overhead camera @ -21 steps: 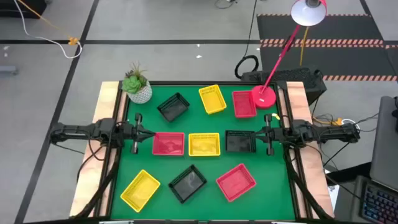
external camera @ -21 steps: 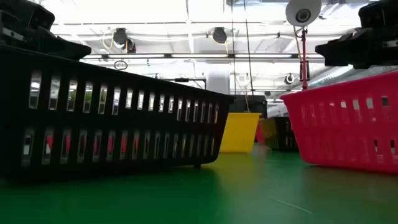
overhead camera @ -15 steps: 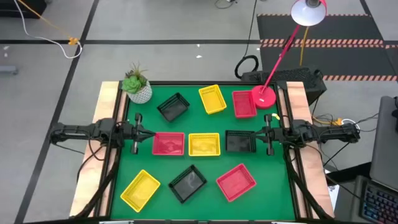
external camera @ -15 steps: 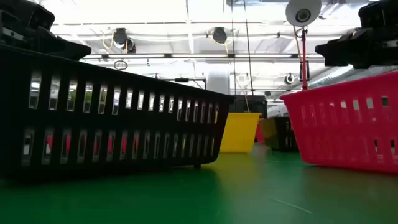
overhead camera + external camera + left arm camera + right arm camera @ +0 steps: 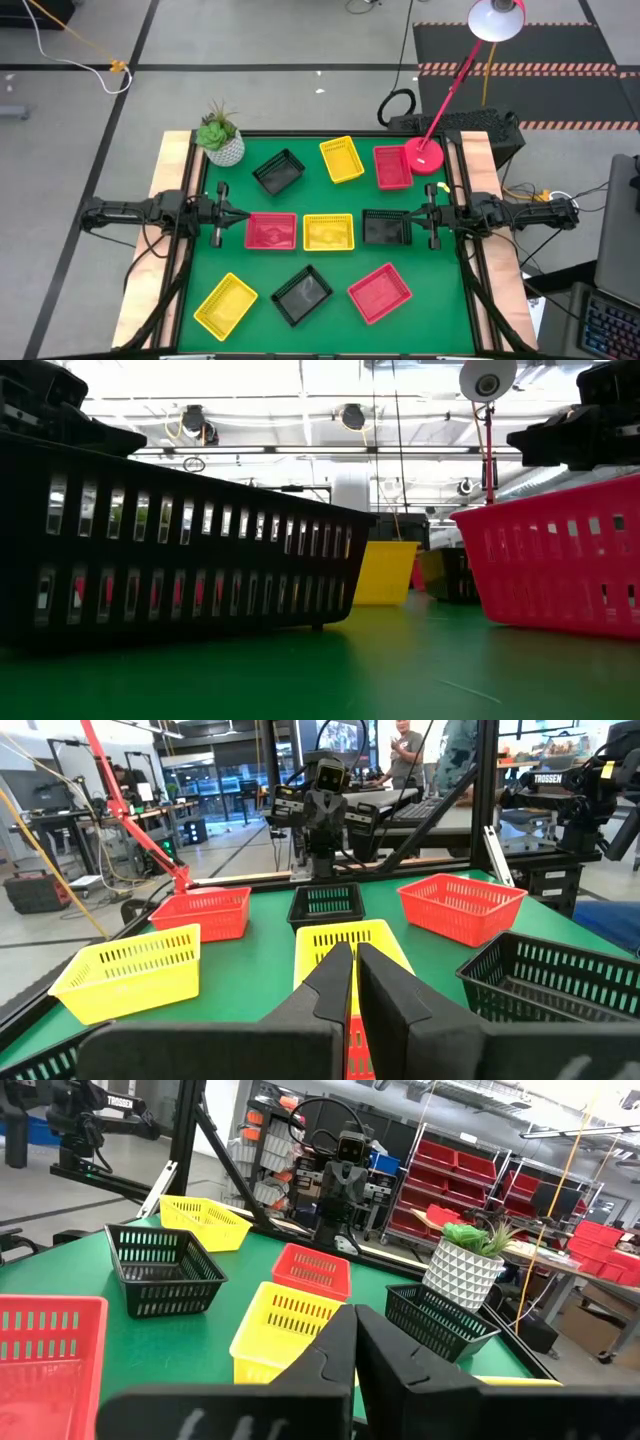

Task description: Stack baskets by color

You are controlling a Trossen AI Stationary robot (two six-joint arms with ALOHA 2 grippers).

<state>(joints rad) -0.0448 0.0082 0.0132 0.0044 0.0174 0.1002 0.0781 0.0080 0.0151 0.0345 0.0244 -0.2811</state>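
Observation:
Several small baskets lie singly on the green mat. In the far row are a black basket [image 5: 279, 172], a yellow one [image 5: 342, 159] and a red one [image 5: 392, 167]. In the middle row are a red basket [image 5: 271, 231], a yellow one [image 5: 328, 232] and a black one [image 5: 386, 228]. In the near row are a yellow basket [image 5: 226, 304], a black one [image 5: 303, 294] and a red one [image 5: 379, 292]. My left gripper [image 5: 241, 216] is shut at the middle red basket's left end. My right gripper [image 5: 409, 215] is shut at the middle black basket's right end. Both point level across the table, toward each other.
A white plant pot [image 5: 222, 143] stands at the far left corner and a red lamp base [image 5: 424, 158] at the far right, next to the far red basket. Strips of bare green mat [image 5: 330, 268] run between the rows. Wooden boards edge the table's left and right sides.

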